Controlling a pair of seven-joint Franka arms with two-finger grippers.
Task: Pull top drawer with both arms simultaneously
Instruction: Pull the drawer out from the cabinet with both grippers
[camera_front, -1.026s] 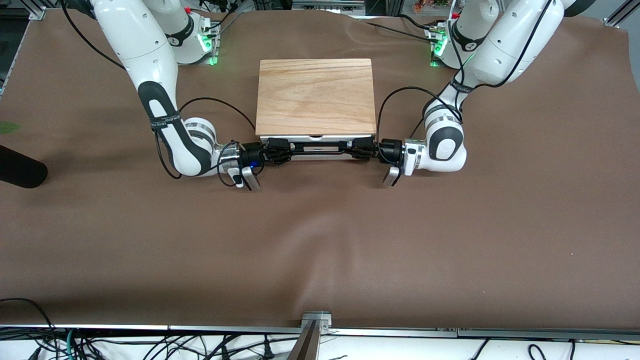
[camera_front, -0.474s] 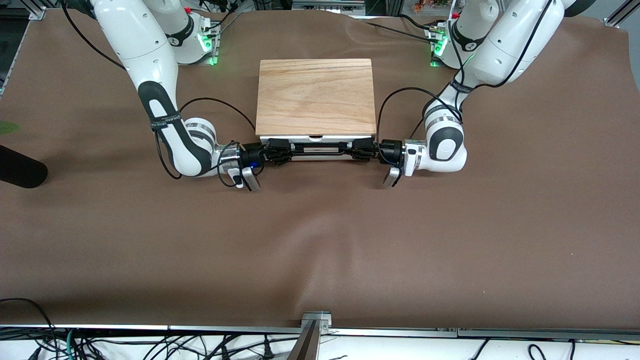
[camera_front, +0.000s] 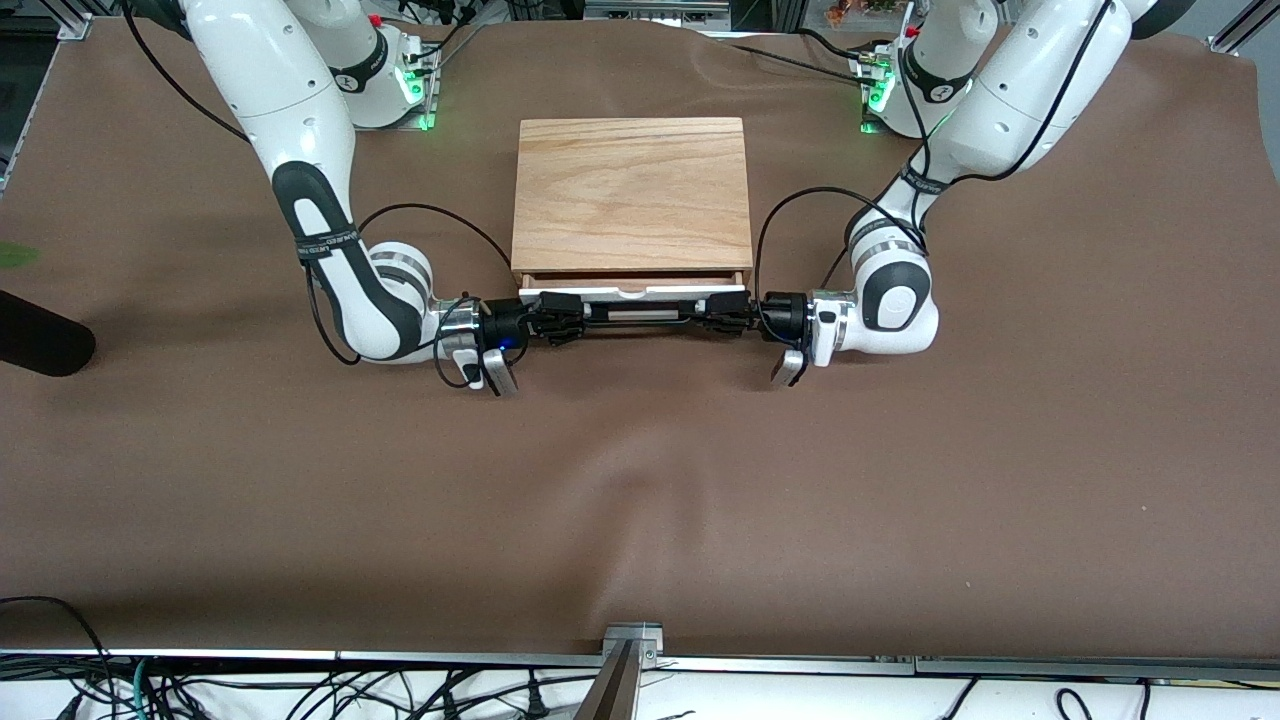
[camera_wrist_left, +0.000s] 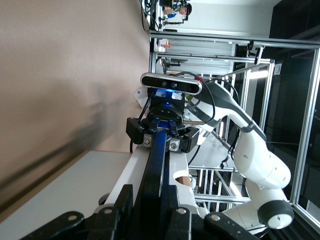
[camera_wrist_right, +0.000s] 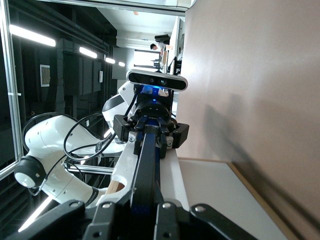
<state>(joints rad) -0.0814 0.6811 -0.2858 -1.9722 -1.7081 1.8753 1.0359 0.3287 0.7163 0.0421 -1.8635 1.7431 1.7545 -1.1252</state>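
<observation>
The top drawer (camera_front: 632, 293) stands a little way out of the wood-topped cabinet (camera_front: 630, 190), and a strip of its light-wood tray shows under the top slab. Its white front carries a wide black wire handle (camera_front: 640, 311). My left gripper (camera_front: 722, 312) is shut on the handle's end toward the left arm. My right gripper (camera_front: 560, 318) is shut on the handle's other end. In the left wrist view my left gripper (camera_wrist_left: 150, 200) clamps the handle bar (camera_wrist_left: 156, 160), with the right gripper (camera_wrist_left: 160, 135) facing it. In the right wrist view my right gripper (camera_wrist_right: 145, 210) clamps the bar (camera_wrist_right: 147, 165) beside the white panel (camera_wrist_right: 210, 185).
A brown cloth (camera_front: 640, 480) covers the table, with a low wrinkle nearer the front camera than the drawer. A black rounded object (camera_front: 40, 345) lies at the table's edge at the right arm's end. Both forearms rest low beside the cabinet front.
The drawer has slid a little out of the cabinet toward the front camera. Both grippers moved with it, still shut on the handle.
</observation>
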